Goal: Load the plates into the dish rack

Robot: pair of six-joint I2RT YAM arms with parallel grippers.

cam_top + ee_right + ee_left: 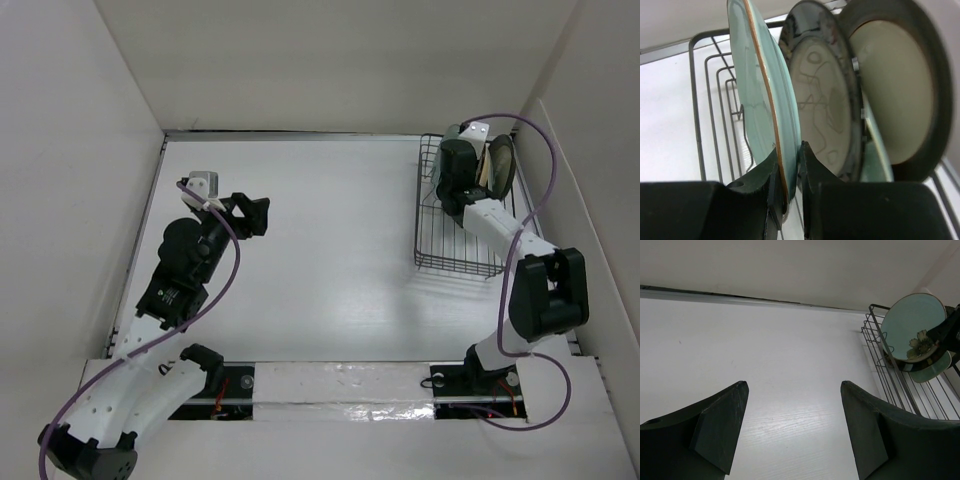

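The rack (450,240) is black, the teal plate (910,320) flowered.

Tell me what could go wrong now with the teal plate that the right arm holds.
The right jaws pinch the teal plate by its rim, upright; whether it sits between the dish rack wires is unclear, so it may tip on release. The dark-rimmed plate stands close beside it; the jaws could knock it when they withdraw.
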